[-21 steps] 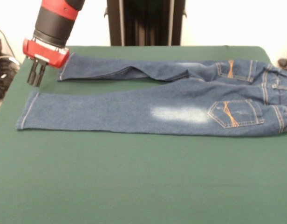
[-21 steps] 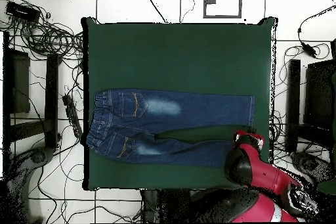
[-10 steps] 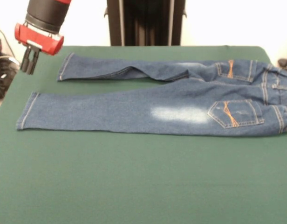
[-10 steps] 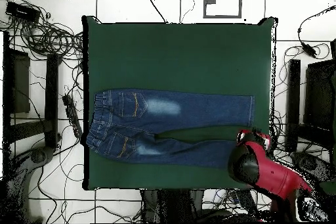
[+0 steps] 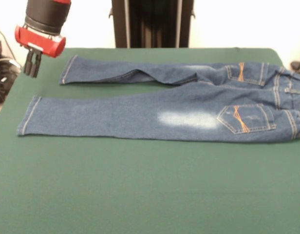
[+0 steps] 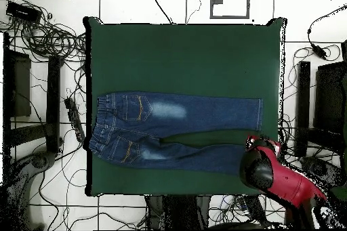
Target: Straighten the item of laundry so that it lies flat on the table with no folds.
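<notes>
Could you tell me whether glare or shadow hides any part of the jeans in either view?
Front view: even light, the jeans fully readable, only a soft shadow along their near edge. Overhead view: no glare on the table; the arm covers one leg's hem.

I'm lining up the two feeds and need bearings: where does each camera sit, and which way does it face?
Front view: across the table, facing the robot; sees the jeans laid out, gripper hanging at upper left.
Overhead view: above, looking straight down; jeans mid-table, the red arm at lower right.
Both show the jeans, table and arm, turned half round against each other.
</notes>
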### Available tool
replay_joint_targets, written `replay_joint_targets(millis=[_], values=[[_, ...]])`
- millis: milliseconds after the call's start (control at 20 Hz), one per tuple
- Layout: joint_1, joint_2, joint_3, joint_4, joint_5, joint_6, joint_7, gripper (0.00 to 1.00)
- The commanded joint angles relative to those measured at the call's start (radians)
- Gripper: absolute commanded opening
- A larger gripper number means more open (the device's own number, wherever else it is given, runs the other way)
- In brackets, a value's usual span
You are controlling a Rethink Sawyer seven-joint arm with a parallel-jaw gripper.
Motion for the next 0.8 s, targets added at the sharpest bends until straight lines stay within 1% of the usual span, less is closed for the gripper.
replay_joint_targets(millis=[50, 150, 200, 350, 400, 500, 650, 750, 800], values=[[-0.031, 0.054, 0.202, 0.175, 0.09, 0.159, 0.255, 0.0], [-0.052, 0.051, 0.22, 0.204, 0.117, 0.184, 0.266, 0.0], [-0.08, 0.049, 0.246, 0.219, 0.114, 0.18, 0.246, 1.0], [-0.089, 0.044, 0.251, 0.232, 0.13, 0.201, 0.247, 1.0], [-0.068, 0.032, 0.229, 0.238, 0.154, 0.229, 0.255, 1.0], [-0.063, 0.01, 0.22, 0.263, 0.175, 0.247, 0.261, 1.0], [-0.068, -0.009, 0.219, 0.292, 0.176, 0.247, 0.248, 1.0], [-0.083, -0.004, 0.228, 0.305, 0.169, 0.232, 0.236, 1.0], [-0.094, 0.013, 0.236, 0.306, 0.162, 0.214, 0.232, 1.0]])
